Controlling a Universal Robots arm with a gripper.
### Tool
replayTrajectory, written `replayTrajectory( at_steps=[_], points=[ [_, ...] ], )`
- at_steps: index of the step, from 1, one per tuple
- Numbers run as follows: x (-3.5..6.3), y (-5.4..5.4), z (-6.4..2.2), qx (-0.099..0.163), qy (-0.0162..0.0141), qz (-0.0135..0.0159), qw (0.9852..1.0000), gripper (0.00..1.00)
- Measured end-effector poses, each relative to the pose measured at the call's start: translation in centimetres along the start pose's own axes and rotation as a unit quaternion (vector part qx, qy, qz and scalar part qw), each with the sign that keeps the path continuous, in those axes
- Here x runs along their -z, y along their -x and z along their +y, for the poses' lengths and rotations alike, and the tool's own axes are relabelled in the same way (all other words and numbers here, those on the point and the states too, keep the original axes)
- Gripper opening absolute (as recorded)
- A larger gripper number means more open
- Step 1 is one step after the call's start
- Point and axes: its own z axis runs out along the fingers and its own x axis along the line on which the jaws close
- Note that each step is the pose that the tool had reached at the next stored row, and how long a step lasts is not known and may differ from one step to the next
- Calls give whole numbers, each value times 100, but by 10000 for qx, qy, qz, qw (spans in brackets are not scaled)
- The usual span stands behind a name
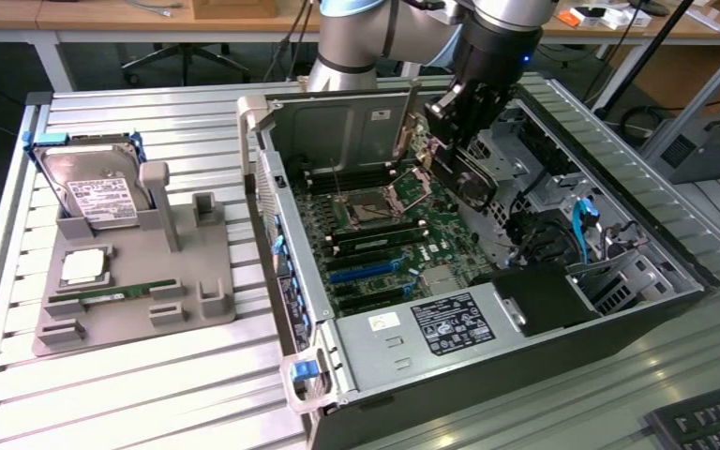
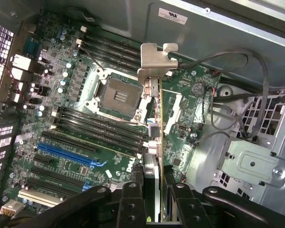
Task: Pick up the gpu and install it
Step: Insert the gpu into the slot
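One card is in play: the gpu [image 2: 153, 124], which the claw [image 2: 154, 190] grasps with its fingers [image 2: 133, 202] pressed on the two flat faces. In the exterior view the claw [image 1: 454, 141] hangs inside the open computer case [image 1: 373, 328], and the gpu [image 1: 463, 178] is tilted beneath it, above the far part of the motherboard [image 1: 373, 248] and apart from its slots.

The wrist view sees the card edge-on. Its long axis runs straight out from the claw, and the silver bracket [image 2: 155, 61] is at the end farthest from the fingers, over the board beside the CPU socket [image 2: 116, 92].

It looks light and stiff but fragile. The flat faces near one end seem the safest hold, well away from the contact edge.
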Motion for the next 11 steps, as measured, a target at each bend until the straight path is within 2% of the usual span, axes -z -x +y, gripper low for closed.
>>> replayTrajectory(
  at_steps=[11],
  points=[
    [0,0,0,152,4,1,9999,27]
  ],
)
